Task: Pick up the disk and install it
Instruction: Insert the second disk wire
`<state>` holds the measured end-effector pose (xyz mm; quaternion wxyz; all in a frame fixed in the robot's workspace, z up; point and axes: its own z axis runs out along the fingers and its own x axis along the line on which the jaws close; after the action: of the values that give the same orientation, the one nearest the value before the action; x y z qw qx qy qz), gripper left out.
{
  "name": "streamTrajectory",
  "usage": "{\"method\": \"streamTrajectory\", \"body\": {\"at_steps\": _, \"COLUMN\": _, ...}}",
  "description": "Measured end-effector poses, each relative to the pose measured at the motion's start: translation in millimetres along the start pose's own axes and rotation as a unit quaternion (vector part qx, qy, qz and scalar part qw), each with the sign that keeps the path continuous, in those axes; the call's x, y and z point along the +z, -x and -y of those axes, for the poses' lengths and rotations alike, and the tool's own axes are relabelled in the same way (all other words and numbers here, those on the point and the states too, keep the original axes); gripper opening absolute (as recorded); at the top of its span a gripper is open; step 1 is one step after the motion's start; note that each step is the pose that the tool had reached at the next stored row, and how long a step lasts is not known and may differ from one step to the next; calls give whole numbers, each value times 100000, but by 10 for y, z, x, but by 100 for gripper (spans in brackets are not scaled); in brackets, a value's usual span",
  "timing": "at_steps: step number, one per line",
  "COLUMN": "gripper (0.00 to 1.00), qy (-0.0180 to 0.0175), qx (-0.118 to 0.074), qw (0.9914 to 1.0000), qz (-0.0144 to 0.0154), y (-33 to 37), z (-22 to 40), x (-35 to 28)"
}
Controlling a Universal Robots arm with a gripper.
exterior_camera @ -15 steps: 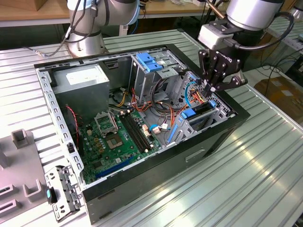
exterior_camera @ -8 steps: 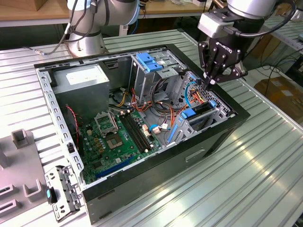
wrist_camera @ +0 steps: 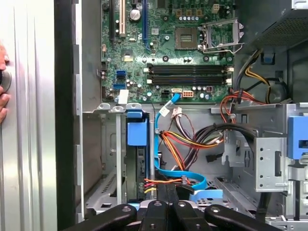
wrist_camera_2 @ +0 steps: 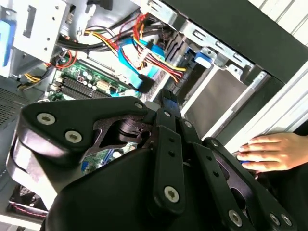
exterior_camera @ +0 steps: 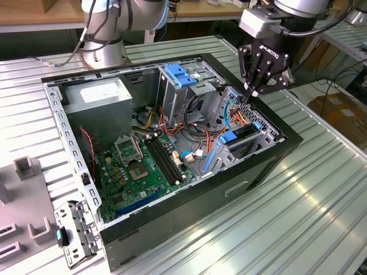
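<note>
so my end effector (exterior_camera: 256,91) was hanging just over the front corner of the open pc case (exterior_camera: 269,163) on the ribbed tabletop (exterior_camera: 321,217), fingers pressed together with nothing between them, which showed in the second wrist view (wrist_camera_2: 166,103) too. the disk (exterior_camera: 243,133) was already sitting on edge in the lower drive cage, blue rail and tab (wrist_camera: 136,132) sticking up, right below the fingertips near the orange and blue cables (wrist_camera: 185,178). the motherboard (exterior_camera: 143,169) lay further in, the grey power supply (exterior_camera: 100,97) at the far end. a person's hand (wrist_camera_2: 269,151) rested on the tabletop beside the case.
</note>
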<state>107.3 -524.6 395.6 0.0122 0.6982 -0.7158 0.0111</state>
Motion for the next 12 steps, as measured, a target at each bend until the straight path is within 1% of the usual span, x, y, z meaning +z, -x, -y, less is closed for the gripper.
{"method": "streamTrajectory", "body": {"at_steps": 1, "gripper": 11, "qy": 52, "qx": 0, "qw": 100000, "qz": -159, "y": 34, "z": 4, "x": -3}}
{"method": "streamTrajectory", "body": {"at_steps": 2, "gripper": 11, "qy": 177, "qx": -7, "qw": 99999, "qz": -515, "y": 98, "z": 12, "x": -8}}
{"method": "streamTrajectory", "body": {"at_steps": 3, "gripper": 11, "qy": 293, "qx": -5, "qw": 99995, "qz": -933, "y": 159, "z": 15, "x": -13}}
{"method": "streamTrajectory", "body": {"at_steps": 4, "gripper": 11, "qy": 399, "qx": -13, "qw": 99989, "qz": -1398, "y": 204, "z": 17, "x": -15}}
{"method": "streamTrajectory", "body": {"at_steps": 5, "gripper": 11, "qy": 437, "qx": -8, "qw": 99979, "qz": -2014, "y": 230, "z": 17, "x": -16}}
{"method": "streamTrajectory", "body": {"at_steps": 6, "gripper": 11, "qy": 475, "qx": -4, "qw": 99953, "qz": -3014, "y": 243, "z": 16, "x": -15}}
{"method": "streamTrajectory", "body": {"at_steps": 7, "gripper": 11, "qy": 458, "qx": 0, "qw": 99912, "qz": -4171, "y": 262, "z": 17, "x": -14}}
{"method": "streamTrajectory", "body": {"at_steps": 8, "gripper": 11, "qy": 444, "qx": 2, "qw": 99887, "qz": -4724, "y": 278, "z": 17, "x": -9}}
{"method": "streamTrajectory", "body": {"at_steps": 9, "gripper": 11, "qy": 433, "qx": 8, "qw": 99856, "qz": -5341, "y": 324, "z": 17, "x": 6}}
{"method": "streamTrajectory", "body": {"at_steps": 10, "gripper": 11, "qy": 433, "qx": 11, "qw": 99853, "qz": -5412, "y": 341, "z": 18, "x": 8}}
{"method": "streamTrajectory", "body": {"at_steps": 12, "gripper": 11, "qy": 441, "qx": 18, "qw": 99850, "qz": -5449, "y": 368, "z": 20, "x": 10}}
